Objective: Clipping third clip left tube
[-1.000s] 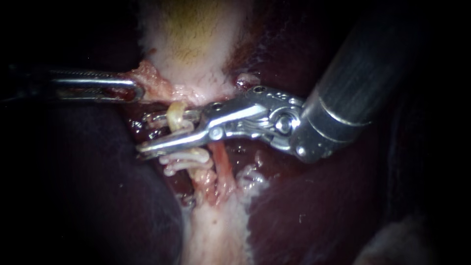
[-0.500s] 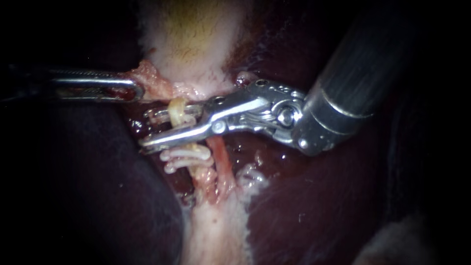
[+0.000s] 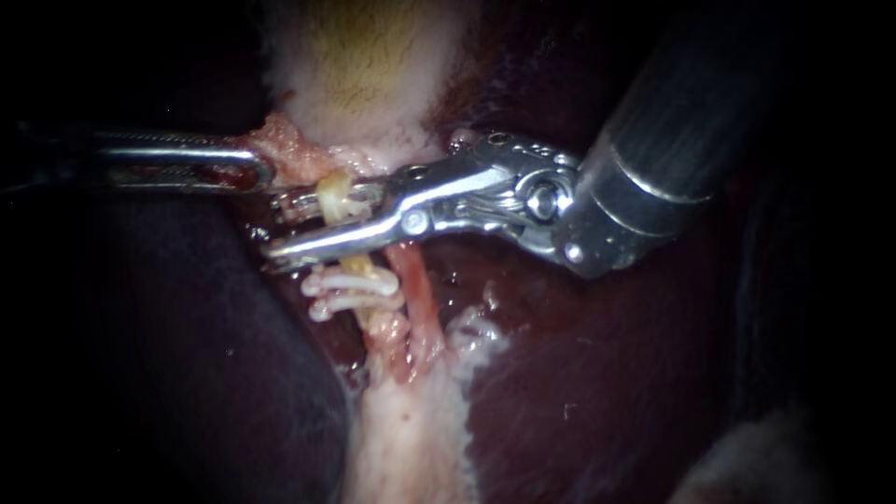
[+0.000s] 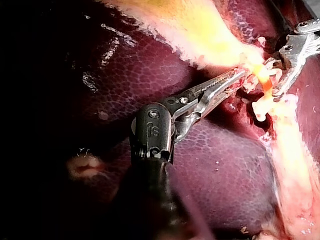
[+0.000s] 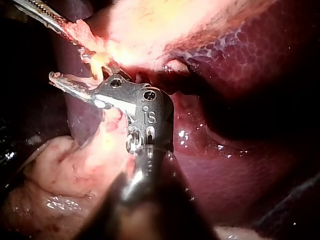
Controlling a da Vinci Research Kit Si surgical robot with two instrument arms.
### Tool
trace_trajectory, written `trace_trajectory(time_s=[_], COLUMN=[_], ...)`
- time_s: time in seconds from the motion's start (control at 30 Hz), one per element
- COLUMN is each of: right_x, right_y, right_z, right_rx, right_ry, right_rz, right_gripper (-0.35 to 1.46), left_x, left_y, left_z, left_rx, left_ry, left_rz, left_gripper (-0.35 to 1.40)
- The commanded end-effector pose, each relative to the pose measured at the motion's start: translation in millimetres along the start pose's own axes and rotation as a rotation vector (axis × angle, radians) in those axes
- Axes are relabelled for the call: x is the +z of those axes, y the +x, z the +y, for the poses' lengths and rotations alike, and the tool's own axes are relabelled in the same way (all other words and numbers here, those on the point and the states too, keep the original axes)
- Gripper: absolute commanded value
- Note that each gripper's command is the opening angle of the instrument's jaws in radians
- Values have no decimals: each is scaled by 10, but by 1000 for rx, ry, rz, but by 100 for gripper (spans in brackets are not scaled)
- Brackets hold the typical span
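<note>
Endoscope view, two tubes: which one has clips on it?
The left tube, pale yellow: two white clips cross it just below the right instrument. The reddish right tube beside it is bare.

Endoscope close over tube (image 3: 333, 198); wrist cameras near, facing it from opposite sides.

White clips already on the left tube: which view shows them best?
The endoscope view: both white clips lie clear across the left tube, just below the right instrument. The left wrist view shows them small, bunched together beyond the left instrument. In the right wrist view I cannot make them out.
</note>
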State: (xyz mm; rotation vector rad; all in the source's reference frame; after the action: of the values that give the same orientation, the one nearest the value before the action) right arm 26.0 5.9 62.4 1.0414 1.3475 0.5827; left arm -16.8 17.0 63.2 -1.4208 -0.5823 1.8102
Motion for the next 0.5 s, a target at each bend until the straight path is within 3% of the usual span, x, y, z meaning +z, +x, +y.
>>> trace_trajectory(time_s=[0.03,0.5], right_x=[0,-6], right_y=[0,-3], right_z=[0,-2], right_rx=[3,49], right_ry=[0,3], right_rz=[0,2], right_gripper=[37,-9], left_x=[0,0], left_y=[0,0], left_z=[0,0], left_rx=[0,0], left_ry=[0,0], left_rz=[0,0], left_gripper=[-35,-35])
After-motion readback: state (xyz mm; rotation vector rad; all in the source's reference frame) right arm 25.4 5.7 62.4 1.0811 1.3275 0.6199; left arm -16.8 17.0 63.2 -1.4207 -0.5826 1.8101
